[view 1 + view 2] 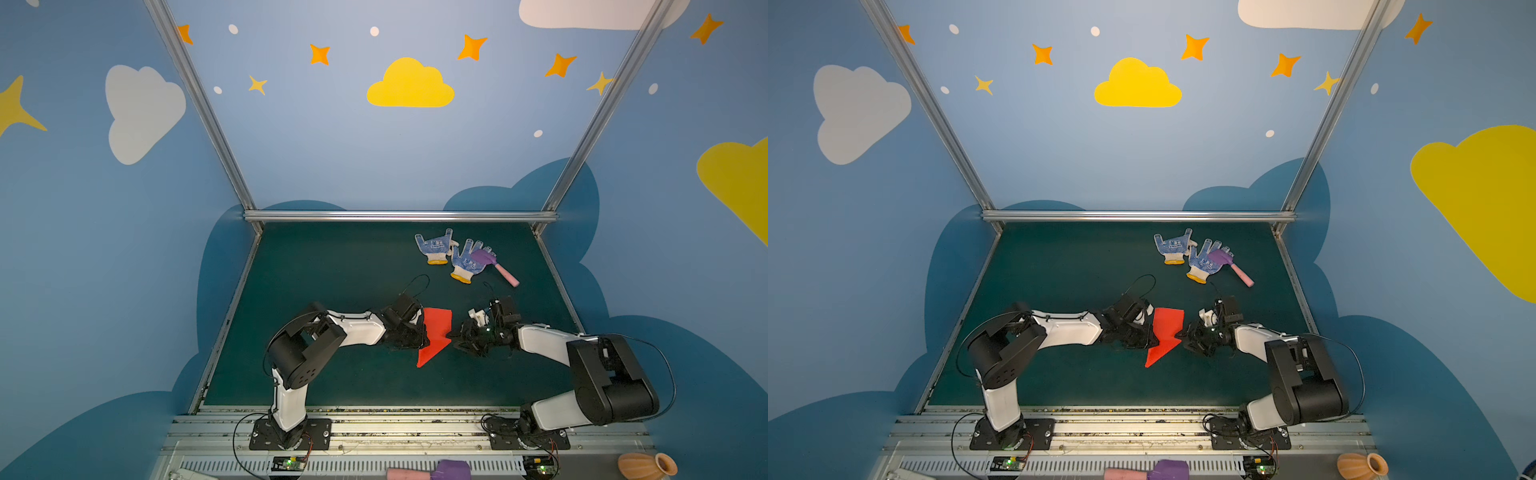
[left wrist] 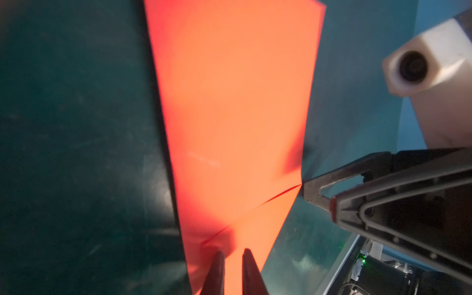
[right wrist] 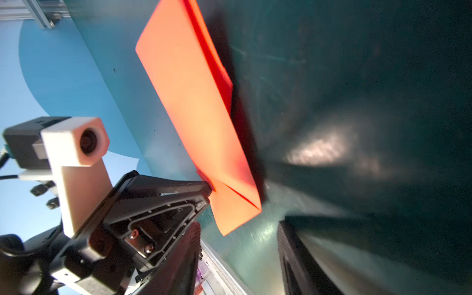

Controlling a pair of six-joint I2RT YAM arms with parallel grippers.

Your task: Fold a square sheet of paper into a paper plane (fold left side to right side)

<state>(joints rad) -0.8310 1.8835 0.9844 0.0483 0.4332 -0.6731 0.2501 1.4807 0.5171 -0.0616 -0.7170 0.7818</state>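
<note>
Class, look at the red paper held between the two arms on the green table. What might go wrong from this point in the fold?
1. The left end effector pinches only an edge of the red paper, which looks partly lifted off the table; a pull might tear it or let it slip out.
2. The open right end effector touches just a corner; pushing there could crumple the paper instead of creasing it cleanly.

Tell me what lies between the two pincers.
The folded red paper spans the gap between the left pincer and right pincer, seen in both top views.
</note>
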